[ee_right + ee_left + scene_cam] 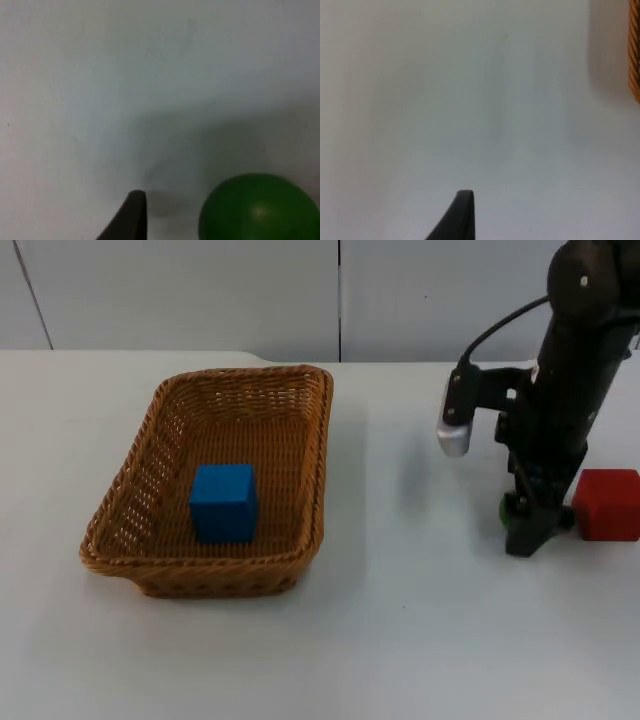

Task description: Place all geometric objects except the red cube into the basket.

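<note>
The right gripper (527, 530) is reaching down to the table at the right, just left of the red cube (607, 504). A green ball (259, 209) is sitting at its fingertips (131, 212); whether the claw is pinching it cannot be told. The blue cube (224, 502) is lying inside the basket (150, 440) at left. The left gripper (462, 215) is waiting over bare table beside the basket.
</note>
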Motion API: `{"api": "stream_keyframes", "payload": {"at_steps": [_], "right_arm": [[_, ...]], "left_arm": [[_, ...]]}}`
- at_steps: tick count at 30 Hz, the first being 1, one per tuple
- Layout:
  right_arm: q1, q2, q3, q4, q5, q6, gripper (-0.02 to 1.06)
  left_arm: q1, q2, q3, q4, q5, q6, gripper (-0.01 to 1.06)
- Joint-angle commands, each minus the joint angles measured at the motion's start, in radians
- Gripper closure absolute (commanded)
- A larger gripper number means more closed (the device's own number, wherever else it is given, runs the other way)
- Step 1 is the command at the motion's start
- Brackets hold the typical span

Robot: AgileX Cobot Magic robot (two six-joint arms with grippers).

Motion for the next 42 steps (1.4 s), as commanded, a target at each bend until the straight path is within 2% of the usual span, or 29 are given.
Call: {"api": "stream_keyframes", "payload": {"at_steps": [1, 3, 6, 7, 8, 12, 16, 21, 24, 25, 27, 29, 33, 36, 38, 42], "right_arm": [[0.006, 0.004, -0.006, 0.001, 0.004, -0.003, 0.07], [0.006, 0.004, -0.006, 0.001, 0.008, 0.014, 0.12], [0.006, 0.004, -0.006, -0.002, 0.035, 0.017, 0.36], [0.006, 0.004, -0.006, -0.012, 0.050, 0.020, 0.48], [0.006, 0.004, -0.006, -0.012, 0.050, 0.020, 0.48], [0.006, -0.047, -0.006, -0.027, 0.065, 0.020, 1.01], [0.006, -0.145, -0.006, -0.022, 0.075, 0.022, 1.04], [0.006, -0.266, -0.006, 0.033, 0.078, 0.100, 1.05], [0.006, -0.334, -0.006, 0.194, 0.057, 0.183, 1.05], [0.006, -0.334, -0.006, 0.194, 0.057, 0.183, 1.05], [0.006, -0.336, -0.006, 0.292, 0.041, 0.211, 1.05], [0.018, -0.328, -0.006, 0.340, 0.023, 0.219, 1.05], [0.050, -0.313, -0.006, 0.312, 0.002, 0.230, 1.05], [0.126, -0.307, -0.014, 0.206, -0.097, 0.343, 1.05], [0.149, -0.301, -0.029, 0.179, -0.115, 0.377, 1.05], [0.216, -0.213, -0.194, 0.161, -0.094, 0.449, 1.05]], "left_arm": [[0.002, -0.002, 0.002, 0.007, 0.003, -0.008, 0.00], [0.002, -0.002, 0.002, 0.007, 0.003, -0.008, 0.00], [0.002, -0.002, 0.002, 0.007, 0.003, -0.008, 0.00], [0.002, -0.002, 0.002, 0.007, 0.003, -0.008, 0.00], [0.002, -0.002, 0.002, 0.007, 0.003, -0.008, 0.00], [0.002, -0.002, 0.002, 0.007, 0.003, -0.008, 0.00], [0.002, -0.002, 0.002, 0.007, 0.003, -0.008, 0.00], [0.002, -0.002, 0.002, 0.007, 0.003, -0.008, 0.00], [0.002, -0.002, 0.002, 0.006, 0.001, -0.008, 0.00], [0.002, -0.002, 0.002, 0.006, 0.001, -0.008, 0.00], [0.002, -0.002, 0.002, 0.006, 0.001, -0.008, 0.00], [0.002, -0.002, 0.002, 0.006, 0.001, -0.008, 0.00], [0.002, -0.002, 0.002, 0.006, 0.001, -0.008, 0.00], [0.002, -0.002, 0.002, 0.006, 0.001, -0.008, 0.00], [0.002, -0.002, 0.002, 0.006, 0.001, -0.008, 0.00], [0.002, -0.002, 0.002, 0.006, 0.001, -0.008, 0.00]]}}
